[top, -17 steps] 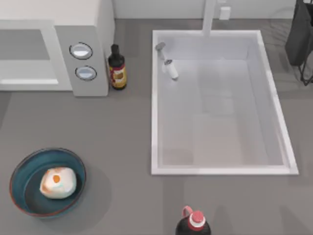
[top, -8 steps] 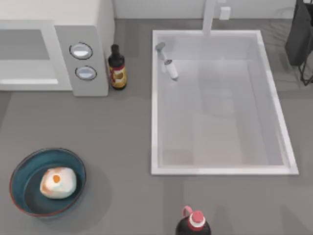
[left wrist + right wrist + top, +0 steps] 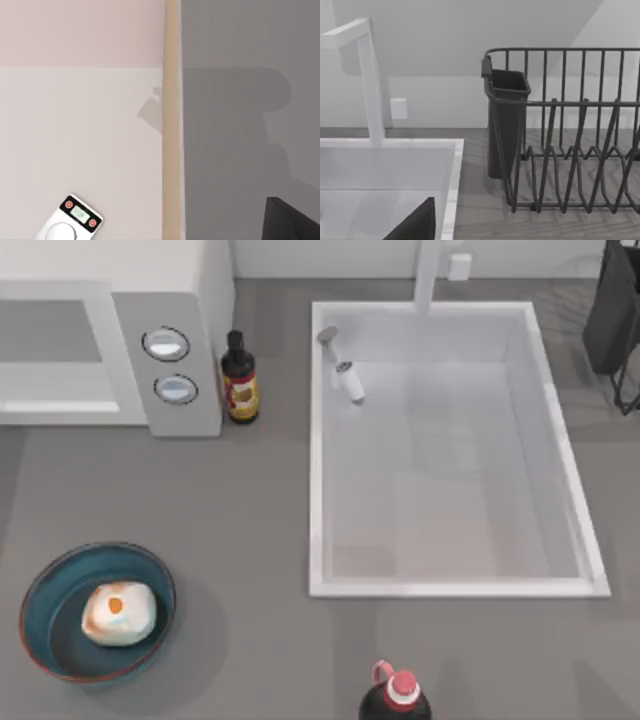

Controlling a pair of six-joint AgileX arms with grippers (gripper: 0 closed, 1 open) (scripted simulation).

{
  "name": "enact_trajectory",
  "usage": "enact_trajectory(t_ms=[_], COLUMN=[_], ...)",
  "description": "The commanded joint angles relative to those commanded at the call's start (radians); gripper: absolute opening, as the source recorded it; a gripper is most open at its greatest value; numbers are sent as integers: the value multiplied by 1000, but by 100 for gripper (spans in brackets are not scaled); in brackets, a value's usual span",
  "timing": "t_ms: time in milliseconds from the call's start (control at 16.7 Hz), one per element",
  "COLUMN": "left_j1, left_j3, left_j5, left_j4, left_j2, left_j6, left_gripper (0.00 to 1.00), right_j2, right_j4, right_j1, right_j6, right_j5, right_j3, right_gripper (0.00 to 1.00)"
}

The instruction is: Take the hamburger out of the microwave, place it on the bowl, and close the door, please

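The hamburger (image 3: pixel 117 613) lies inside the bowl (image 3: pixel 45 585), a little toward the bowl's right side, and the bowl sits near the front left corner of the tabletop (image 3: pixel 250 540). The microwave (image 3: pixel 180 300) stands at the back left corner, its two round knobs (image 3: pixel 166 343) facing up toward the overhead camera, and the door (image 3: pixel 55 360) stands open, swung out of view. A dark bottle (image 3: pixel 239 377) stands just beside the microwave's right side, between it and the sink (image 3: pixel 315 490), which takes up the right half of the tabletop. Another bottle with a red cap (image 3: pixel 397 697) stands at the front edge, near the middle. A dark dish rack (image 3: pixel 570 130) stands at the back right corner, next to the sink and its white tap (image 3: pixel 370 85). My left wrist camera looks down on a pale floor with a small white scale (image 3: pixel 70 220). Whether my left or right jaws are released or clenched, I cannot tell.
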Motion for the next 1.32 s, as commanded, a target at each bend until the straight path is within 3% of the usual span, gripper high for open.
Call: enact_trajectory(t_ms=[360, 840, 1320], left_j1=[-107, -131, -395], left_j3=[-247, -292, -534], left_j5=[-52, -66, -219], left_j4=[118, 138, 229], left_j2=[-196, -233, -505], left_j6=[-118, -149, -398], left_gripper=[0, 0, 0], right_j2=[0, 0, 0], right_j4=[0, 0, 0], right_j1=[0, 0, 0], right_j6=[0, 0, 0], right_j5=[0, 0, 0], right_j3=[0, 0, 0], right_gripper=[100, 100, 100])
